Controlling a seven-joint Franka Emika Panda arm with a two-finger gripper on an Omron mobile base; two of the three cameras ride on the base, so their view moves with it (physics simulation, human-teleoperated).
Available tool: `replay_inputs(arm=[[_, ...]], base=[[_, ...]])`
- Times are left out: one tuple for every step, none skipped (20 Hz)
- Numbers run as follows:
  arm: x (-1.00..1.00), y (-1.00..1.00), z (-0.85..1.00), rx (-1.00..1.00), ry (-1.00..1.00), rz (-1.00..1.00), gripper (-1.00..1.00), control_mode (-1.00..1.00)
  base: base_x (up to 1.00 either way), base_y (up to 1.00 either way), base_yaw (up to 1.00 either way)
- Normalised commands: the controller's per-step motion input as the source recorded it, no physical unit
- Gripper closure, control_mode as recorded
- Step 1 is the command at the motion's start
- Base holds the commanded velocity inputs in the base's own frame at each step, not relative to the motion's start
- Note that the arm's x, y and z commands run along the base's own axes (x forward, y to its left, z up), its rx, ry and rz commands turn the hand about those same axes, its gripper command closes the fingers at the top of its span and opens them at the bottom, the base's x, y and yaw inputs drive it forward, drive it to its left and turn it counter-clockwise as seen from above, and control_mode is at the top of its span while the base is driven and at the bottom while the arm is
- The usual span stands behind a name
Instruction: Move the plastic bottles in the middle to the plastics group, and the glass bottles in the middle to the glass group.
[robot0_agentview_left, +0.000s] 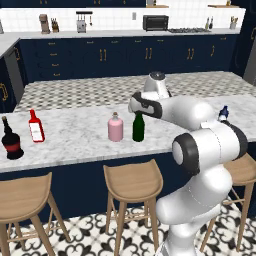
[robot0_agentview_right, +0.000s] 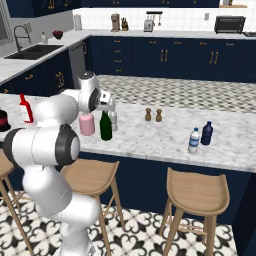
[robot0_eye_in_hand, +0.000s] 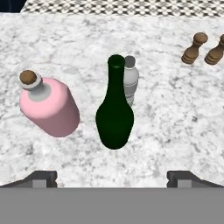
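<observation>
In the hand view my open gripper (robot0_eye_in_hand: 112, 176) hovers above the middle bottles with nothing between its fingertips (robot0_eye_in_hand: 41, 177). Straight ahead of it stands the tall dark green wine bottle (robot0_eye_in_hand: 114, 118) (robot0_agentview_left: 138, 127) (robot0_agentview_right: 105, 126). The small pale plastic bottle (robot0_eye_in_hand: 130, 82) (robot0_agentview_right: 113, 120) is right behind it, partly hidden. The squat pink flask (robot0_eye_in_hand: 50, 109) (robot0_agentview_left: 115, 128) (robot0_agentview_right: 87, 124) stands to the left. The glass group, a slim red bottle (robot0_agentview_left: 36, 127) (robot0_agentview_right: 25, 109) and a round black bottle (robot0_agentview_left: 11, 140), is at the counter's left end. The blue-capped water bottle (robot0_agentview_right: 194, 141) stands far right.
Two small brown shakers (robot0_eye_in_hand: 194, 49) (robot0_agentview_right: 148, 115) stand behind and right of the middle bottles. A dark blue bottle (robot0_agentview_right: 207, 133) (robot0_agentview_left: 223, 114) is next to the water bottle. Wooden stools (robot0_agentview_left: 133, 181) line the marble counter's (robot0_agentview_left: 75, 145) front edge.
</observation>
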Motion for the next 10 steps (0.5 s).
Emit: replay_inputs(arm=[[0.24, 0.00, -0.25, 0.00, -0.03, 0.03, -1.00, -1.00], [0.21, 0.00, -0.08, 0.00, -0.05, 0.03, -1.00, -1.00], [0.13, 0.00, 0.00, 0.01, -0.07, 0.02, -1.00, -1.00], [0.05, 0.00, 0.00, 0.00, -0.07, 0.00, -1.00, -1.00], [0.00, 0.00, 0.00, 0.00, -0.12, 0.00, -1.00, -1.00], [0.00, 0.00, 0.00, 0.00, -0.10, 0.00, -1.00, -1.00], [0.00, 0.00, 0.00, 0.00, -0.09, 0.00, -1.00, -1.00], [0.00, 0.00, 0.00, 0.00, -0.10, 0.00, -1.00, -1.00], [0.00, 0.00, 0.00, 0.00, -0.08, 0.00, -1.00, -1.00], [0.00, 0.00, 0.00, 0.00, -0.06, 0.00, -1.00, -1.00]], base=[[0.00, 0.00, 0.00], [0.00, 0.00, 0.00], [0.00, 0.00, 0.00], [0.00, 0.00, 0.00], [0.00, 0.00, 0.00], [0.00, 0.00, 0.00], [0.00, 0.00, 0.00], [0.00, 0.00, 0.00], [0.00, 0.00, 0.00], [0.00, 0.00, 0.00]])
